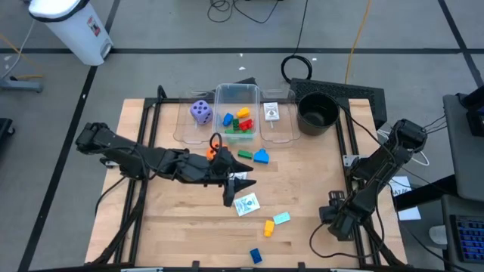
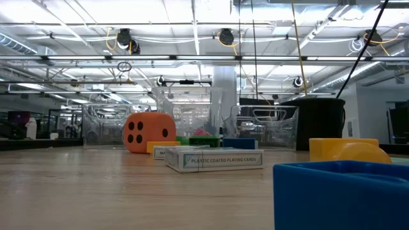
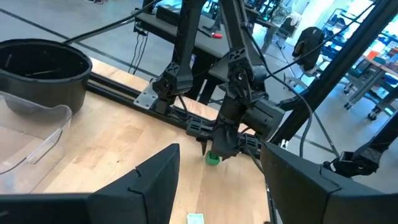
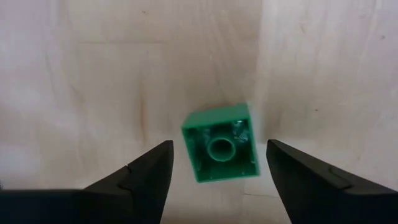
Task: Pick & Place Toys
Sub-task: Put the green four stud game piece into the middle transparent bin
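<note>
A green block [image 4: 221, 146] lies on the wooden table near its right edge, hollow side up. My right gripper [image 1: 335, 215] points down over it, open, with a finger on each side of the block and a gap to each. The left wrist view shows the same green block [image 3: 213, 159] under that gripper. My left gripper [image 1: 236, 190] hangs open over the table's middle with nothing between its fingers, beside an orange die [image 1: 215, 151]. A card pack [image 1: 247, 204], a teal block [image 1: 281, 217], a yellow block [image 1: 268, 227] and a blue block [image 1: 255, 255] lie loose on the table.
A clear tub [image 1: 238, 97] at the back holds several blocks. Beside it are a purple die [image 1: 200, 112], a white card pack [image 1: 271, 112] and a black pot [image 1: 318, 112]. A green block [image 1: 244, 153] and a blue block [image 1: 261, 156] lie in front of the tub.
</note>
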`<state>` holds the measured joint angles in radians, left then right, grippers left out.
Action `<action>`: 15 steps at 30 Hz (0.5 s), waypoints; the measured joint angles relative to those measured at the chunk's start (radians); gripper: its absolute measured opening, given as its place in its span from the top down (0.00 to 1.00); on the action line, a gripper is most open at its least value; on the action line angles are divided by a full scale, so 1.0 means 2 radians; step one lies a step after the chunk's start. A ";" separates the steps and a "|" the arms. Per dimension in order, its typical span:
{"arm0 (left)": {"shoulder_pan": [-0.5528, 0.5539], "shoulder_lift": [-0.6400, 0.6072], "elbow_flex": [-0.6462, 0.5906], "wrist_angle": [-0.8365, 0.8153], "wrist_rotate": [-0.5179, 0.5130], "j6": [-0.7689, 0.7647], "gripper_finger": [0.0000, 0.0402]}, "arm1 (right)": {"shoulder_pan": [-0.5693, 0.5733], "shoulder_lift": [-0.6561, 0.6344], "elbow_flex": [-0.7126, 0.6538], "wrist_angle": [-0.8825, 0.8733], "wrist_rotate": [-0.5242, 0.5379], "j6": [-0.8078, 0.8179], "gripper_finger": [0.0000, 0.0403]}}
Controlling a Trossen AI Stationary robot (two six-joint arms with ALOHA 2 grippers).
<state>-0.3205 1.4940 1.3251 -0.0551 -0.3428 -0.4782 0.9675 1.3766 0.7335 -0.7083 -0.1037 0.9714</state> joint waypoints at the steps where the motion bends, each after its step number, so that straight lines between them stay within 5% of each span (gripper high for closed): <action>1: 0.000 0.000 0.000 -0.002 0.000 -0.002 0.43 | 0.000 0.000 -0.001 -0.001 0.001 0.000 0.39; 15: 0.001 0.000 0.000 -0.001 0.000 -0.005 0.43 | -0.032 -0.006 -0.002 0.041 0.027 0.021 0.70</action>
<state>-0.3191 1.4940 1.3251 -0.0567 -0.3428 -0.4873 0.9027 1.3636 0.7300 -0.6262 -0.0499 1.0125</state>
